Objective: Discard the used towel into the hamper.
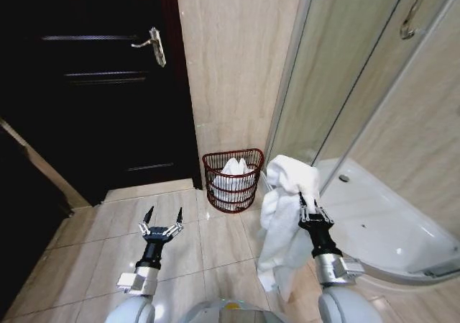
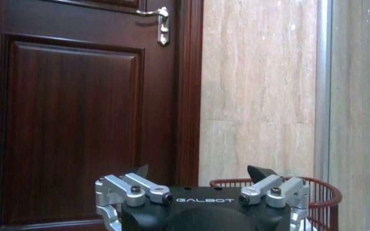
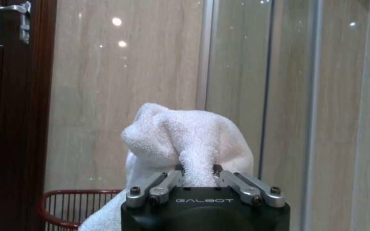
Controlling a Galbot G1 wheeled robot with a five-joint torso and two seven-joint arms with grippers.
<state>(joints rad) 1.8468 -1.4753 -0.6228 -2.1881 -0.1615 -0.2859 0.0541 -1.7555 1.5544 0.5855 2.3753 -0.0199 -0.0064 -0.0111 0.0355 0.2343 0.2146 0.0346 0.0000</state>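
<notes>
the right claw [image 1: 310, 209] pinches a bunched fold of the white towel [image 1: 284, 215], which looks soft, light and floppy, trailing toward the floor. the hamper [image 1: 231, 180] sits at its 11 o'clock. the left claw [image 1: 164, 215] hangs wide, empty.

Hamper [image 3: 75, 207] base in view

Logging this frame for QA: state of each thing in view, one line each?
White terry towel: clamped in right gripper, hanging off the floor.
Dark red openwork hamper: upright by the wall, white cloth already inside.
Left gripper: open, empty, above the floor tiles.
Dark wooden door: shut.
</notes>
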